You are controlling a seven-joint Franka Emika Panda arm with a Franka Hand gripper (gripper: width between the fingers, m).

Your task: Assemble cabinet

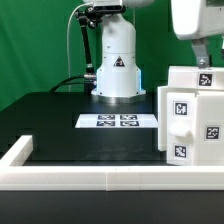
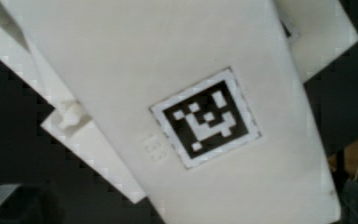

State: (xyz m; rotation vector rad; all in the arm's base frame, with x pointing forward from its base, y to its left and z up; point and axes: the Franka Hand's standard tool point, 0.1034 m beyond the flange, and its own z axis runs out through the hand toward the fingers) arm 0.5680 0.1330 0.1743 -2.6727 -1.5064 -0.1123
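The white cabinet body (image 1: 192,118) stands at the exterior view's right, showing several black-and-white tags on its near faces. A smaller white block (image 1: 188,77) sits on its top. My gripper (image 1: 203,62) comes down from the top right onto the top of the cabinet; its fingertips are open. In the wrist view a white cabinet panel (image 2: 176,90) with one tag (image 2: 210,118) fills most of the picture, very close and tilted. The fingers show there at the bottom left and right corners.
The marker board (image 1: 120,121) lies flat in the middle of the black table. The arm's white base (image 1: 117,70) stands behind it. A low white border frame (image 1: 90,178) runs along the front and left edges.
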